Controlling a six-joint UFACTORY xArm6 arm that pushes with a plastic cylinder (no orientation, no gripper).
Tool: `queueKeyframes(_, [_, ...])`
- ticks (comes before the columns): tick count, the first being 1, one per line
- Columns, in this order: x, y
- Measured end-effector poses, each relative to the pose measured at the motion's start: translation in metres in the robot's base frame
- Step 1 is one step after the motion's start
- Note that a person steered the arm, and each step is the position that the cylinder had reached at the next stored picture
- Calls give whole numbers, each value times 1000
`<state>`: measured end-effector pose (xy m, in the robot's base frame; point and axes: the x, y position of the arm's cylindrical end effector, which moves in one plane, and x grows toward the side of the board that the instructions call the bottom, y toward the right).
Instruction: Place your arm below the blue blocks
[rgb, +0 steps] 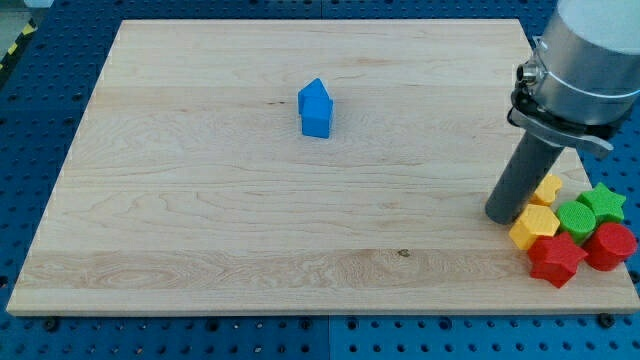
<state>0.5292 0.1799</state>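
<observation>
A blue block cluster (315, 108) stands on the wooden board (200, 200), left of centre toward the view's top; it looks like two blue blocks pressed together, one behind the other. My tip (503, 214) rests on the board far to the view's right of the blue blocks and lower than them. The tip touches or nearly touches the left side of a cluster of coloured blocks at the view's bottom right.
By the tip lie two yellow blocks (534, 226) (549, 188), a green star block, a round green block, a red star block (556, 260) and a red block (610, 246). The arm's grey body (585, 60) hangs over the board's right edge.
</observation>
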Motion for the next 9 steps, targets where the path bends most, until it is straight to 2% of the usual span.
queueKeyframes(5, [-17,-45])
queueKeyframes(6, [-21,-77])
queueKeyframes(9, [-24,-114])
